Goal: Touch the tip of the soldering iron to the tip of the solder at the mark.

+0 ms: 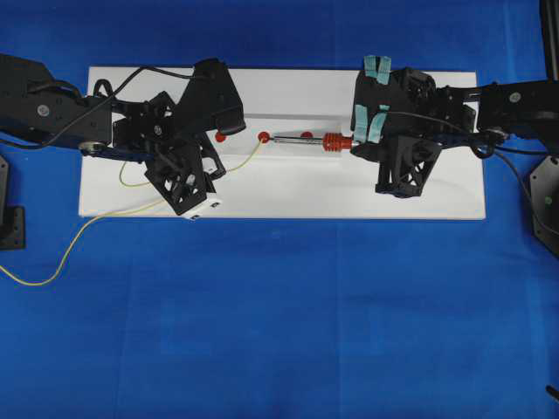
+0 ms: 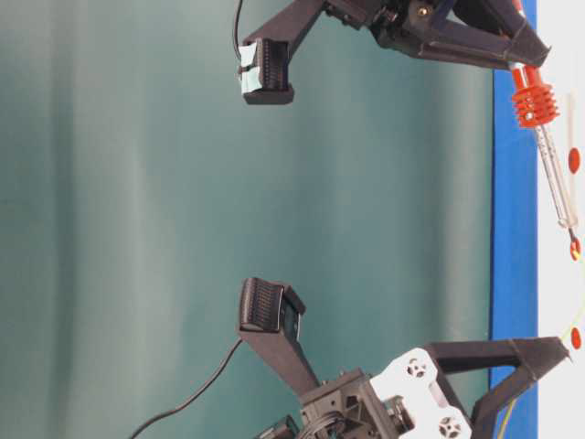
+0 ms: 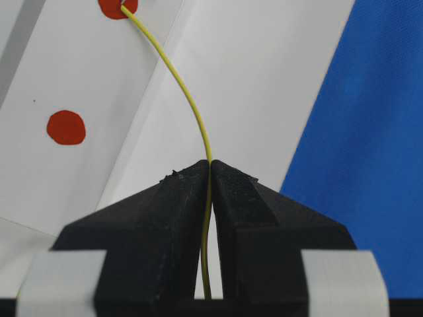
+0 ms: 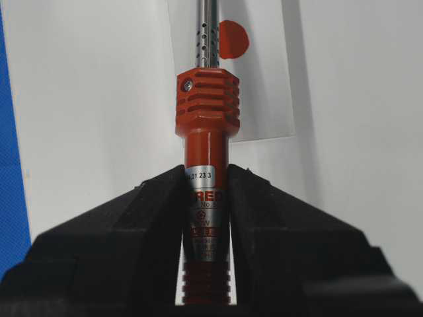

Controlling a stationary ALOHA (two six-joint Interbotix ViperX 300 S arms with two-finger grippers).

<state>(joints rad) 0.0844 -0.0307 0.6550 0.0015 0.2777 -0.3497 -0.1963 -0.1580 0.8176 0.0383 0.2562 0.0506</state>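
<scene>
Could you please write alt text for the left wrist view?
The left gripper is shut on the solder, a thin yellow wire that curves up to a red mark at the top edge. A second red mark lies on the white board; blue cloth is right.

A table covered in blue cloth [image 1: 279, 332] carries a flat white rectangular board [image 1: 349, 188] marked with small red dots [image 1: 220, 137].

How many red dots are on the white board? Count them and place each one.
3. One red dot lies beside the left gripper, the middle dot sits where the solder ends, and one dot peeks from behind the soldering iron. Arms may hide others.
</scene>
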